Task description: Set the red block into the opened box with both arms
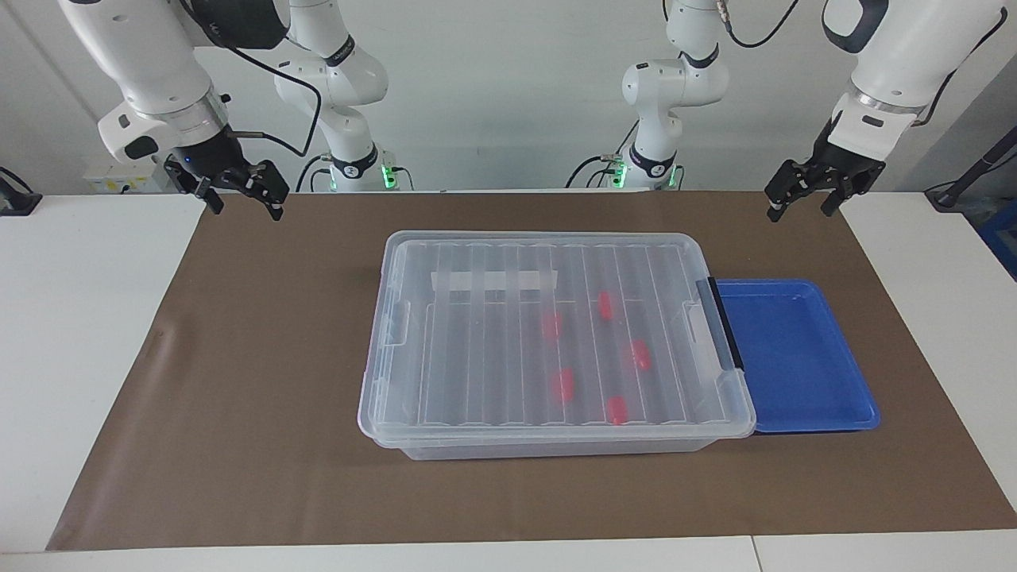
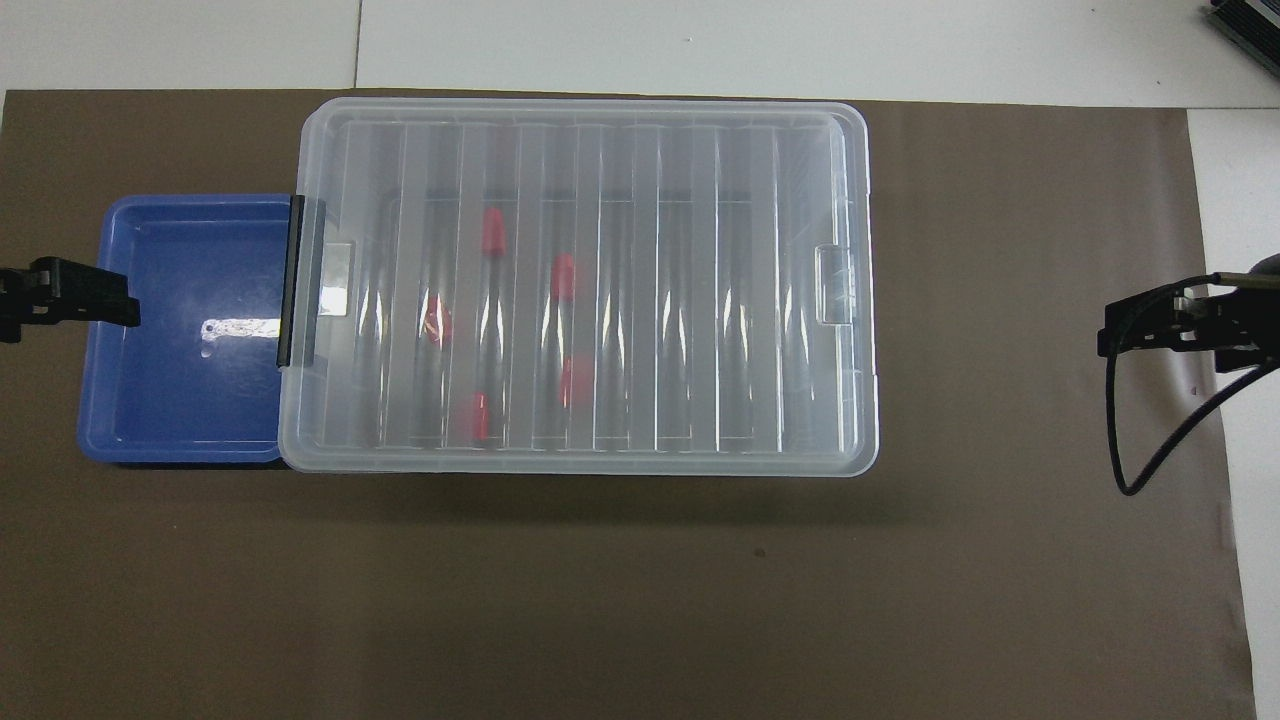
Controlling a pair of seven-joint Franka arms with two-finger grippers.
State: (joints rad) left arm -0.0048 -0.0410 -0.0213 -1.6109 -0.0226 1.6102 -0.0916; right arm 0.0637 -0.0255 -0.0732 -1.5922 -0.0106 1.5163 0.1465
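**Five red blocks under a closed lid, both grippers empty**

Five red blocks lie inside the box, whose ribbed lid is on. Taking the facing view with the box at the dial's centre: at ten o'clock the right gripper hangs over the brown mat's corner, fingers spread, holding nothing. At three o'clock the blue tray touches the box's black latch. At two o'clock the left gripper hangs over the mat's edge, fingers apart, empty.
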